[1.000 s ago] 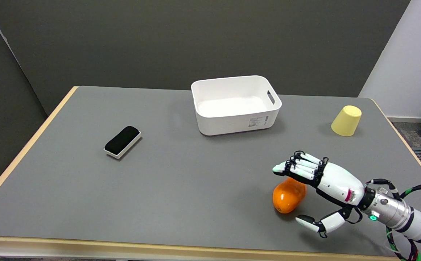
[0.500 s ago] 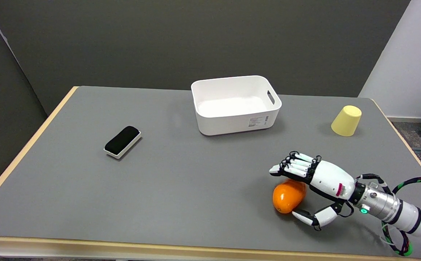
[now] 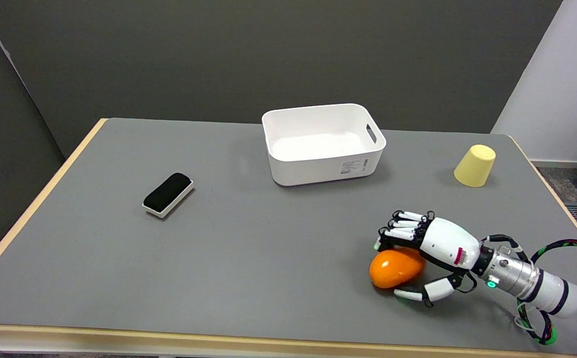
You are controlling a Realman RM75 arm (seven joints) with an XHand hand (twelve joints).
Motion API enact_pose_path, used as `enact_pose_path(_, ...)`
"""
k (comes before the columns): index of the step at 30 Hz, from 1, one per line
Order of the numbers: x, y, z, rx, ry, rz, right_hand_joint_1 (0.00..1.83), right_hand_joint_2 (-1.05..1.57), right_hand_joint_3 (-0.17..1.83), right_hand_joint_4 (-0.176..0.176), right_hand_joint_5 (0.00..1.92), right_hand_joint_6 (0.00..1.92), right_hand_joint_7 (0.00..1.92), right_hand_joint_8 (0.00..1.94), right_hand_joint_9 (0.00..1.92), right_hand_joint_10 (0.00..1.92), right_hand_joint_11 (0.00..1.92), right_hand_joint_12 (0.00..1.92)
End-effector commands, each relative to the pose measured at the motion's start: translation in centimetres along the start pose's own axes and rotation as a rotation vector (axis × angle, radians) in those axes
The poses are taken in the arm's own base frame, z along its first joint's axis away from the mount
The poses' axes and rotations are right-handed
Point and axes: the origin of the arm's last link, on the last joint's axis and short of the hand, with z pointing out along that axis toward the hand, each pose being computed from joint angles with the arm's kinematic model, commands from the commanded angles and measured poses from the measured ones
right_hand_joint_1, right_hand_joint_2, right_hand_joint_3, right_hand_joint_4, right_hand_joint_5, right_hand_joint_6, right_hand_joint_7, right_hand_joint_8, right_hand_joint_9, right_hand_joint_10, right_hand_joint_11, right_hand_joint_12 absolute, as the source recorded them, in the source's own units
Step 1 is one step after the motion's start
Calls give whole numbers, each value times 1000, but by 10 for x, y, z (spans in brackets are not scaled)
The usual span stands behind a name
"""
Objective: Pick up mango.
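The right hand (image 3: 430, 251) is seen closed around the orange mango (image 3: 396, 267) (fingers above, thumb below), which rests on the grey table (image 3: 248, 248); dark wall behind.

Right hand (image 3: 430, 248) sits low at desk (image 3: 268, 258) near-right corner, wide bare grey surface to its left. White bin (image 3: 324, 143) stands well behind, yellow upturned cup (image 3: 475, 165) back right, black eraser (image 3: 167, 194) far left (all well apart from the hand).
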Motion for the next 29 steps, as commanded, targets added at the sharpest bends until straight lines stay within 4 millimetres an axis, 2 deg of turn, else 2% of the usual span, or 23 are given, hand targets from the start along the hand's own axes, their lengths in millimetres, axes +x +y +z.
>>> enact_pose_path(1, 9, 12, 9, -51, 62, 8, 907, 1112, 393, 65, 663, 1539, 729, 1013, 568, 1125, 345, 1493)
enact_pose_path(4, 19, 17, 12, -80, 117, 15, 915, 1101, 412, 54, 669, 1538, 737, 1025, 578, 1139, 360, 1508)
enact_pose_path(5, 25, 19, 14, -88, 146, 10, 951, 1108, 385, 30, 664, 1556, 748, 1050, 580, 1140, 365, 1514)
enact_pose_path(6, 33, 23, 15, -104, 187, 8, 1075, 1139, 287, -49, 643, 1621, 787, 1134, 585, 1137, 374, 1529)
enact_pose_path(7, 39, 25, 16, -109, 211, 1, 1163, 1160, 218, -105, 628, 1667, 814, 1192, 589, 1136, 380, 1541)
enact_pose_path(12, 87, 34, 35, -137, 369, -85, 1166, 1139, 245, -99, 628, 1649, 838, 1178, 624, 1171, 417, 1566)
enact_pose_path(14, 108, 39, 49, -160, 433, -127, 1168, 1125, 270, -99, 631, 1645, 844, 1175, 625, 1189, 418, 1593)
enact_pose_path(17, 129, 57, 65, -243, 496, -184, 1167, 1126, 269, -98, 630, 1646, 844, 1178, 629, 1189, 422, 1597)
enact_pose_path(18, 135, 56, 72, -237, 529, -172, 1168, 1125, 271, -98, 631, 1646, 844, 1177, 629, 1190, 424, 1600)
enact_pose_path(20, 145, 70, 88, -288, 583, -150, 1169, 1123, 274, -100, 631, 1646, 845, 1177, 627, 1189, 429, 1602)
enact_pose_path(23, 147, 87, 111, -331, 592, -113, 1166, 1132, 260, -95, 625, 1647, 841, 1188, 623, 1180, 437, 1585)
enact_pose_path(25, 152, 94, 130, -332, 593, -91, 1169, 1133, 256, -94, 626, 1642, 845, 1187, 632, 1185, 453, 1589)
enact_pose_path(26, 153, 94, 137, -326, 587, -86, 1170, 1153, 213, -94, 624, 1639, 845, 1185, 647, 1157, 475, 1562)
enact_pose_path(29, 159, 93, 169, -297, 547, -84, 1172, 1130, 253, -88, 628, 1628, 854, 1183, 633, 1187, 465, 1621)
